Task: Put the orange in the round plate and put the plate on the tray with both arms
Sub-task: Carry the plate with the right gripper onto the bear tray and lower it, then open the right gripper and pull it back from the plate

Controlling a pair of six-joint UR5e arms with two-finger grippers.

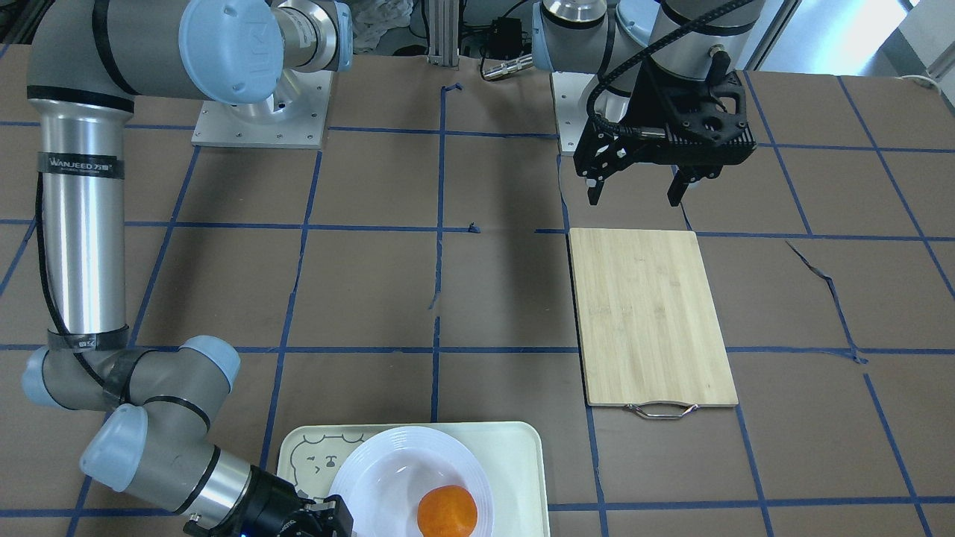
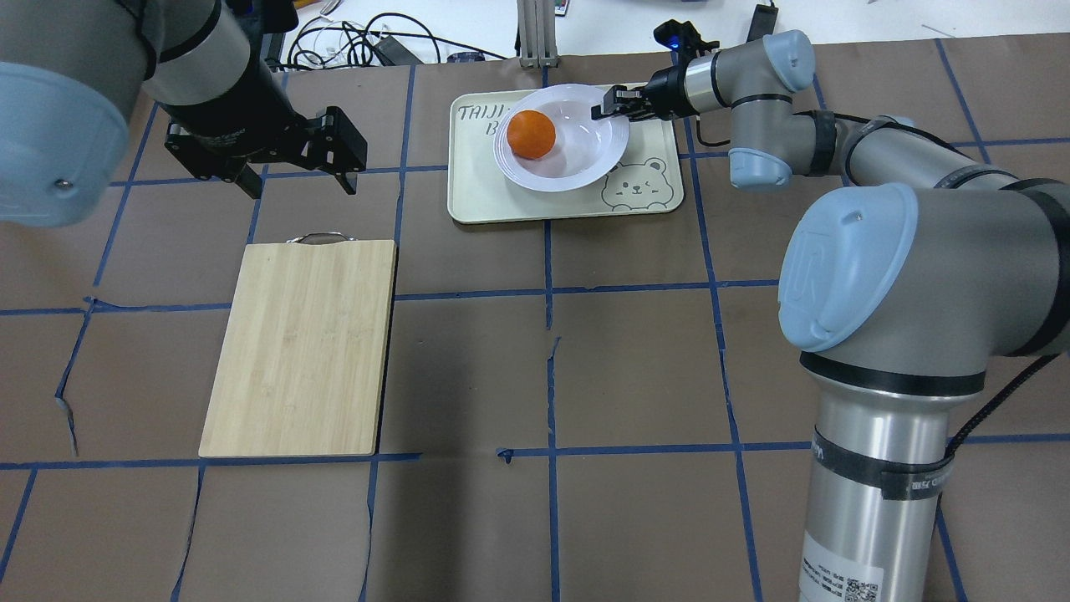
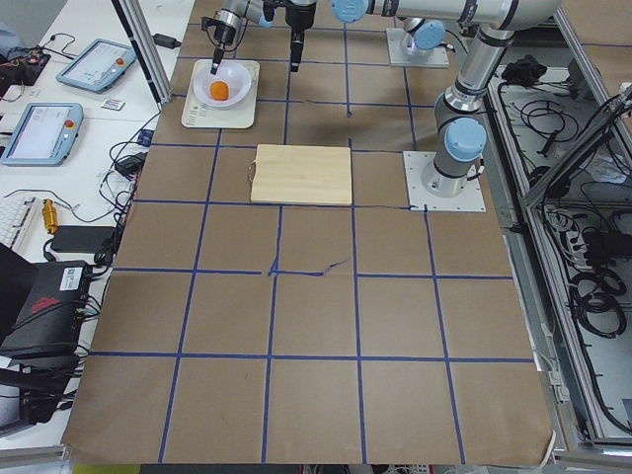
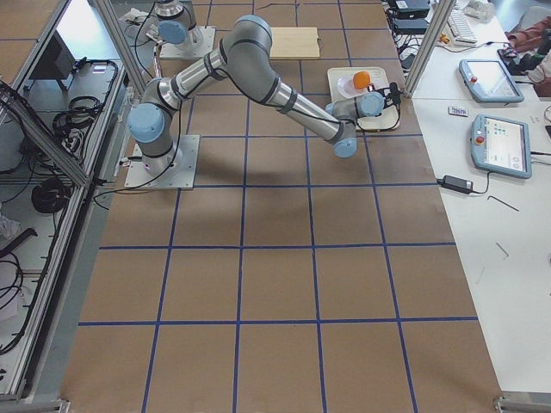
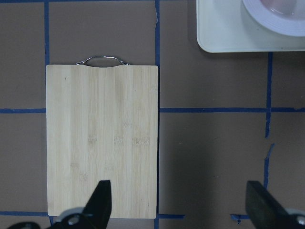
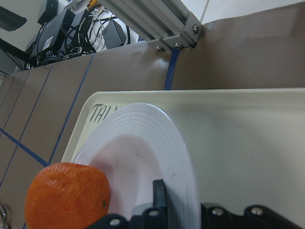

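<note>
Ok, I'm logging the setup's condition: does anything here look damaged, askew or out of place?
Only the table's blue tape: it is torn and peeling near the middle and left of the bamboo board. The orange sits in the round plate on the tray; nothing spilled.

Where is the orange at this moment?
In the overhead view, the orange lies in the left half of the plate, on the tray at the far middle of the table; the right gripper is at the plate's opposite rim.
</note>
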